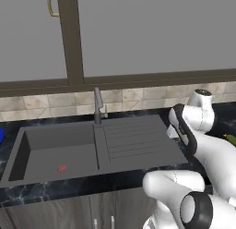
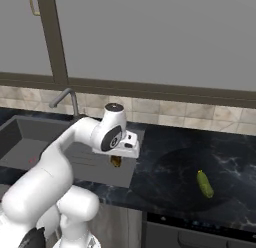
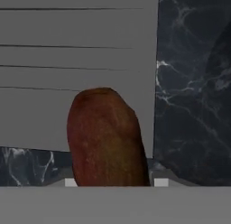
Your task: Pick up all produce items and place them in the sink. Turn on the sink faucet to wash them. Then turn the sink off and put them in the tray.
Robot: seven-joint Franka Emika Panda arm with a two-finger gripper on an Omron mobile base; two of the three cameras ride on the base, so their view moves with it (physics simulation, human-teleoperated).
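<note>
Over the right end of the sink point(image 1: 27, 145) drainboard, my hand point(image 2: 116, 161) clamps the brown-orange produce point(image 3: 106, 137), so next I judge it needs carrying leftward to the basin.

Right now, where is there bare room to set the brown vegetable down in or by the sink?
The sink basin floor is bare apart from a small red spot. The ribbed drainboard, between the faucet and the dark counter, is bare too, though the arm hangs over its right edge. On that counter, the cucumber occupies the right side.
</note>
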